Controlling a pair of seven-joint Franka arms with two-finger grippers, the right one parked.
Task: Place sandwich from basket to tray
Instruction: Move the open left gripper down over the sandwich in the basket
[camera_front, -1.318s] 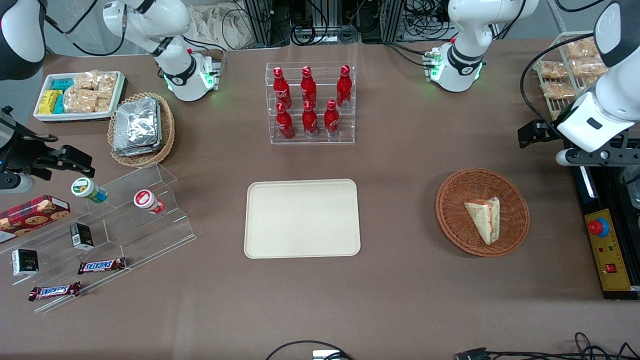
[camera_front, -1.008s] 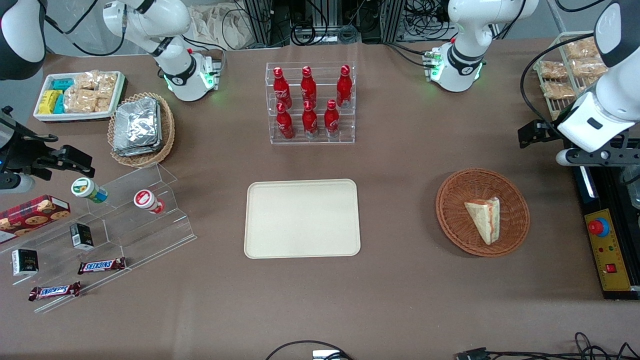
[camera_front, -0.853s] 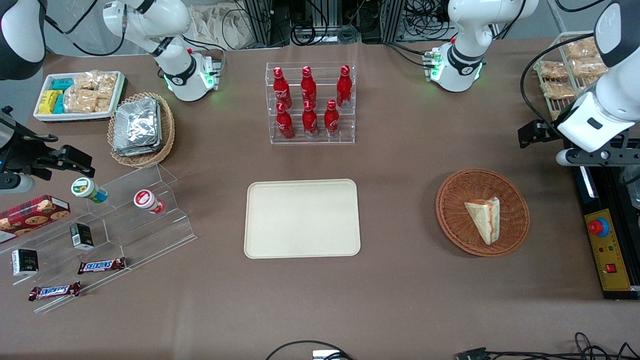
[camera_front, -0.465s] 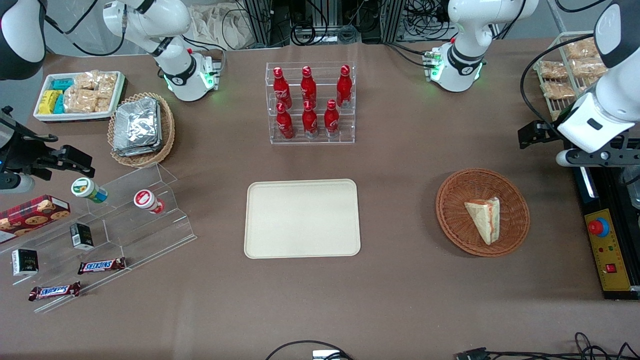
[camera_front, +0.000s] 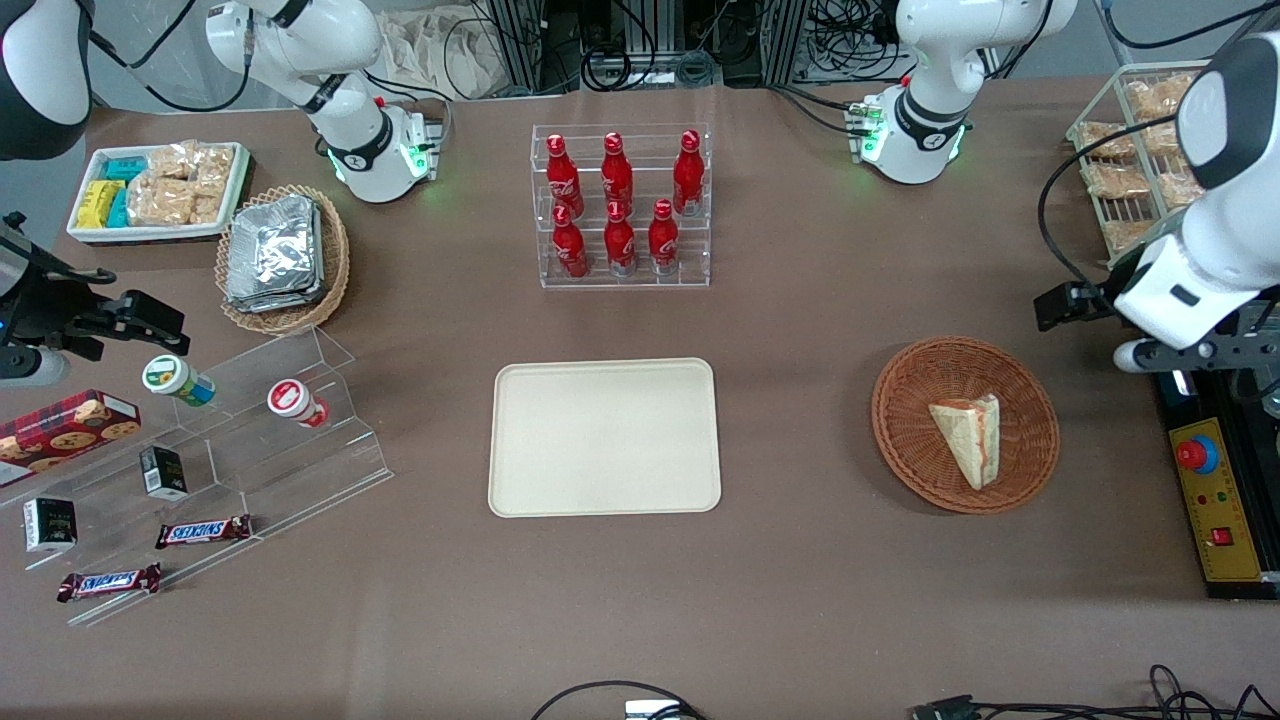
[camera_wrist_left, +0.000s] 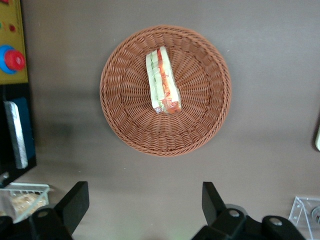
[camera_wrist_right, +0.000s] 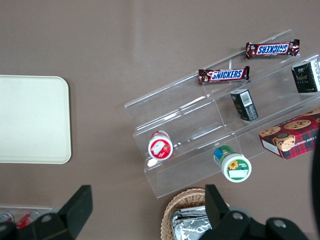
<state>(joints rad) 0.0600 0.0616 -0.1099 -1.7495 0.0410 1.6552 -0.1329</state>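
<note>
The sandwich (camera_front: 970, 438), a pale wedge with red and green layers along its edge, lies in the reddish-brown wicker basket (camera_front: 905, 420) toward the working arm's end of the table. The left wrist view looks straight down on the sandwich (camera_wrist_left: 162, 80) and the basket (camera_wrist_left: 120, 115). My gripper (camera_front: 1150, 350) hangs above the table beside the basket, a little farther from the front camera than the sandwich. The gripper (camera_wrist_left: 145, 205) is open wide with nothing between its fingers. The cream tray (camera_front: 604, 437) lies bare at the table's middle.
A clear rack of red bottles (camera_front: 622, 205) stands farther back than the tray. A wire rack of snack packs (camera_front: 1130, 150) and a yellow control box (camera_front: 1215, 500) flank the working arm. An acrylic step stand (camera_front: 250, 440), a foil-packet basket (camera_front: 282, 258) and a white bin (camera_front: 160, 190) sit toward the parked arm's end.
The left arm's wrist has shifted nearer to the front camera, closer to the basket. The sandwich, basket and tray have not moved.
</note>
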